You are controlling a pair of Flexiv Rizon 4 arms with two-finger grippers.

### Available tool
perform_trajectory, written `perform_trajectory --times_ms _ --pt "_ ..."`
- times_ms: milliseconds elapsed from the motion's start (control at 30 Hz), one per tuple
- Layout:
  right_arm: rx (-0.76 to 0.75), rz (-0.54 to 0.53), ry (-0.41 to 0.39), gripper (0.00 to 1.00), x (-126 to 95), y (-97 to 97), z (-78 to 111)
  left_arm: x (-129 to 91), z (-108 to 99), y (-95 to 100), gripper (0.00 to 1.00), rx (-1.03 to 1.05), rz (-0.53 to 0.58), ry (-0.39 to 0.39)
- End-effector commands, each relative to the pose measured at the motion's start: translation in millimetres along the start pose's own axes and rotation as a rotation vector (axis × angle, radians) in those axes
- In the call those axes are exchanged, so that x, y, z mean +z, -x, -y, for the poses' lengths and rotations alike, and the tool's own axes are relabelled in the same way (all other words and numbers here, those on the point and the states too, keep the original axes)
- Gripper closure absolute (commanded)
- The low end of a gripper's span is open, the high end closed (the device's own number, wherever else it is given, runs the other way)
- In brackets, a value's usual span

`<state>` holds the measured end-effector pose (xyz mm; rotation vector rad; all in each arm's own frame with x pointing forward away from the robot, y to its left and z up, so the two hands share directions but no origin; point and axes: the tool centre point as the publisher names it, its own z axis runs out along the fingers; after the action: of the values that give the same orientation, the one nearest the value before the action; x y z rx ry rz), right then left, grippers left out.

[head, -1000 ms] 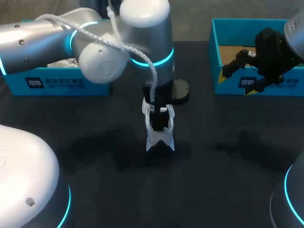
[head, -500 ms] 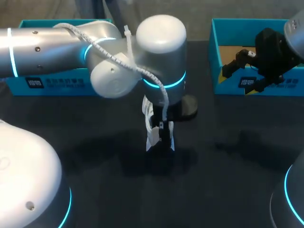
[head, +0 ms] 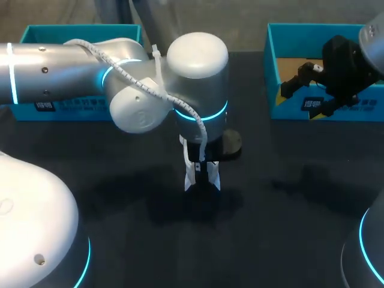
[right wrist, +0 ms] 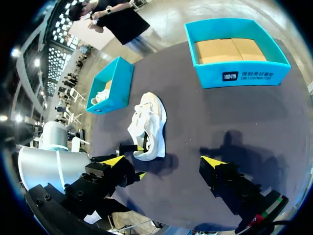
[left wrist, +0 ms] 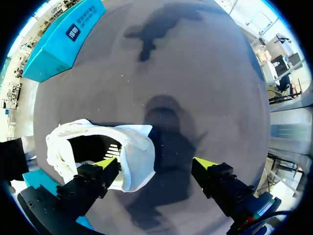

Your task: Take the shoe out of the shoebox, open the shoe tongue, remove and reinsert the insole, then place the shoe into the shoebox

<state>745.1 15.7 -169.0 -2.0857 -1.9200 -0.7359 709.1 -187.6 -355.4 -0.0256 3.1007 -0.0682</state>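
Probing the mouth of the white shoe (left wrist: pixel 132 161), the left gripper (left wrist: pixel 157 165) hangs over mid-tabletop (left wrist: pixel 195 73) with its fingers spread wide.

One yellow tip sits inside the shoe's opening and the other stands clear outside it, so the shoe's near wall lies between them ungrasped. The shoe rests on the dark tabletop, out of both boxes. The job looks to be at the tongue-and-insole stage. The next move would call for closing on the tongue or the insole's edge, though neither can be made out here. Farther off, the right gripper (right wrist: pixel 165 161) hovers by the right shoebox (head: pixel 271 66), its fingers likewise apart and empty, and the left shoebox (head: pixel 72 107) sits at the far left.
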Motion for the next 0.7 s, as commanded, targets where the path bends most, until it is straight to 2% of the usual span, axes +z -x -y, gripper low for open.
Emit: perform_trajectory --times_ms 33,267,300,367,400,433,467,533,633,700 --pt "0.002 0.002 0.000 0.00 1.0 -0.6 -0.2 11.6 1.1 2.5 0.00 -0.004 -0.021 0.014" --pt "0.002 0.002 0.000 0.00 1.0 -0.6 -0.2 28.1 -3.2 5.8 0.00 -0.020 -0.056 0.042" --pt "0.002 0.002 0.000 0.00 1.0 -0.6 -0.2 31.2 -3.7 7.3 0.03 -0.026 -0.062 0.042" --pt "0.002 0.002 0.000 0.00 1.0 -0.6 -0.2 35.5 -4.1 9.4 0.15 -0.033 -0.077 0.048" --pt "0.002 0.002 0.000 0.00 1.0 -0.6 -0.2 36.5 -4.3 9.8 0.24 -0.030 -0.080 0.045" --pt "0.002 0.002 0.000 0.00 1.0 -0.6 -0.2 37.4 -4.1 10.1 0.35 -0.029 -0.083 0.046" --pt "0.002 0.002 0.000 0.00 1.0 -0.6 -0.2 37.9 -4.0 10.2 0.55 -0.033 -0.087 0.046" --pt "0.002 0.002 0.000 0.00 1.0 -0.6 -0.2 38.3 -3.9 10.1 0.68 -0.032 -0.089 0.045" --pt "0.002 0.002 0.000 0.00 1.0 -0.6 -0.2 38.5 -4.3 9.4 1.00 -0.030 -0.093 0.045" --pt "0.002 0.002 0.000 0.00 1.0 -0.6 -0.2 38.6 -5.1 8.1 1.00 -0.028 -0.097 0.046"
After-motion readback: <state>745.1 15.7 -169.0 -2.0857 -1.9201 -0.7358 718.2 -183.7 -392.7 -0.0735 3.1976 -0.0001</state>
